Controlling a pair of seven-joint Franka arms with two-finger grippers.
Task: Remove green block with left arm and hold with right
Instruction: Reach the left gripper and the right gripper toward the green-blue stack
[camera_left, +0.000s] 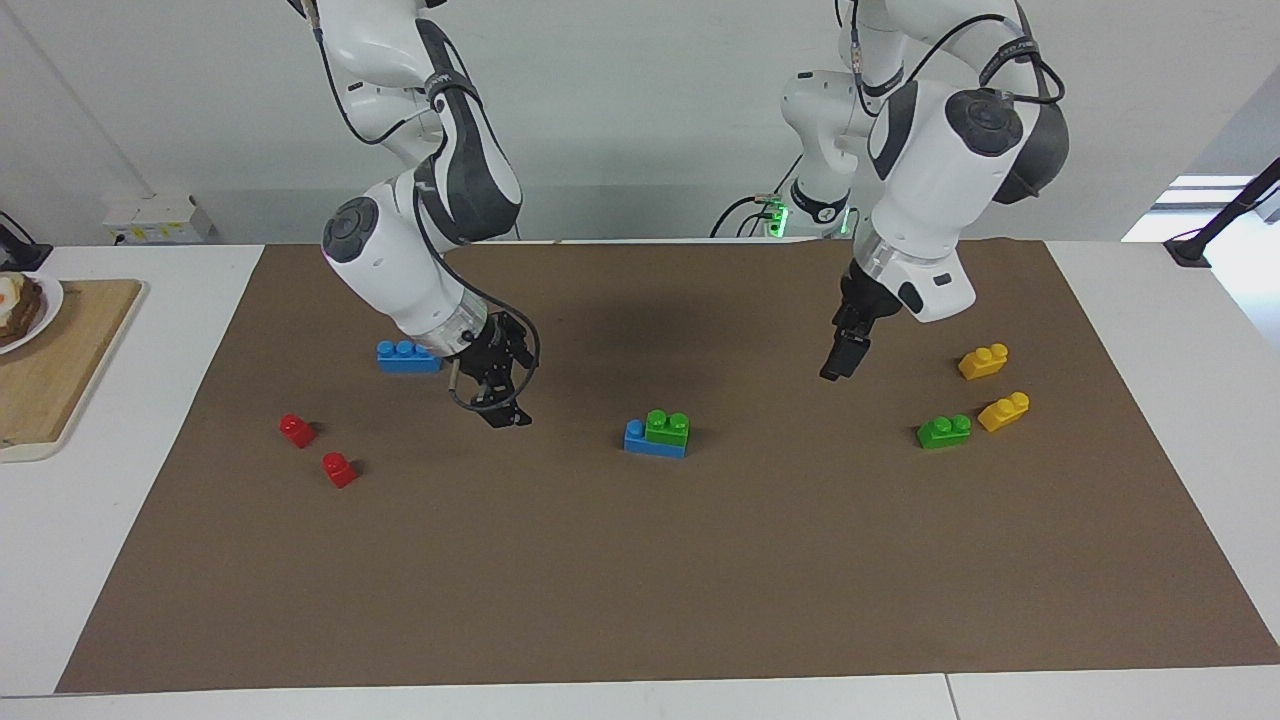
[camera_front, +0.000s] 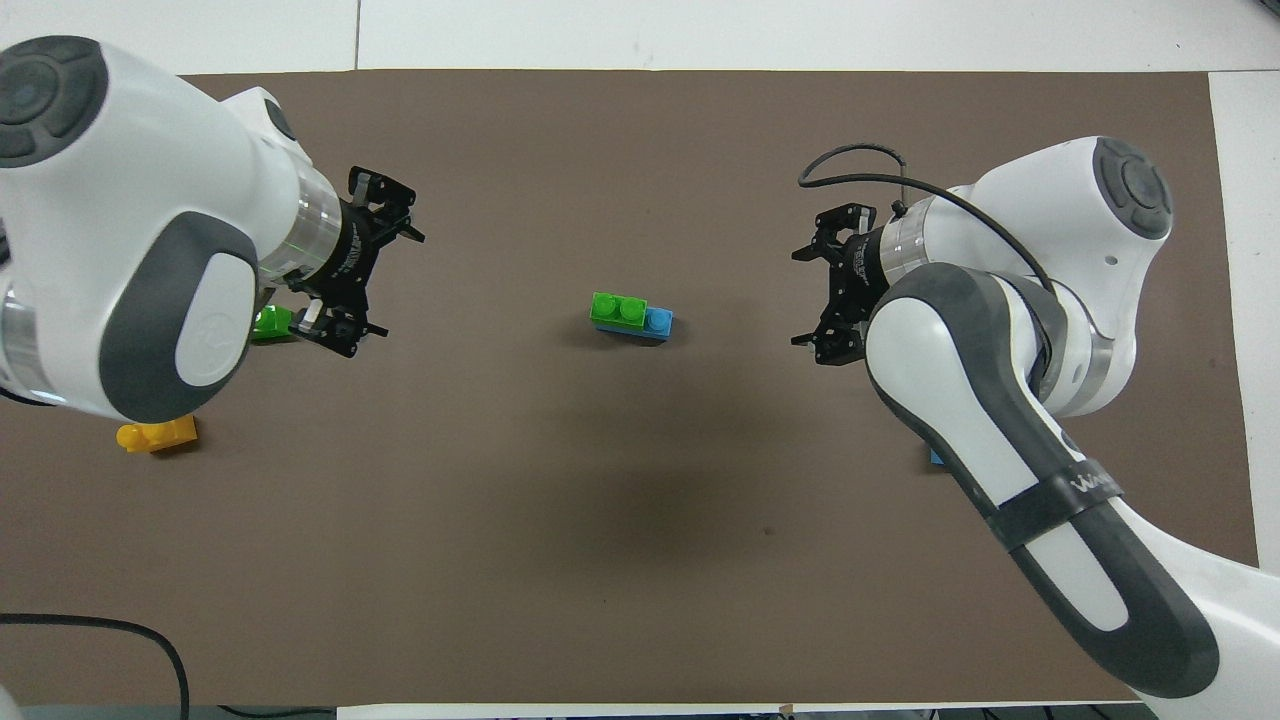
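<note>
1. Start at the right arm's end of the table: two red blocks (camera_left: 297, 429) lie loose on the brown mat (camera_left: 640, 600), apart from each other, both out past the right gripper toward that end.
2. Your right gripper (camera_left: 503, 413) hangs well above bare mat. Its fingers are apart; nothing shows between them. A lone blue brick (camera_left: 408, 356) sits just beside the wrist, partly hidden by the arm.
3. Between the two grippers, the green block (camera_left: 667, 427) sits pressed onto a second blue brick (camera_left: 650, 441), covering two of its studs and leaving one blue stud bare at the right arm's end. Neither gripper touches this stack.
4. Your left gripper (camera_left: 843, 360) hovers above the mat, well apart from the stack. Its fingers are likewise apart.
5. Out past the left gripper, toward the left arm's end, lie a second green block (camera_left: 944, 431) and two yellow blocks (camera_left: 983, 361), the green one just beside one yellow.
</note>
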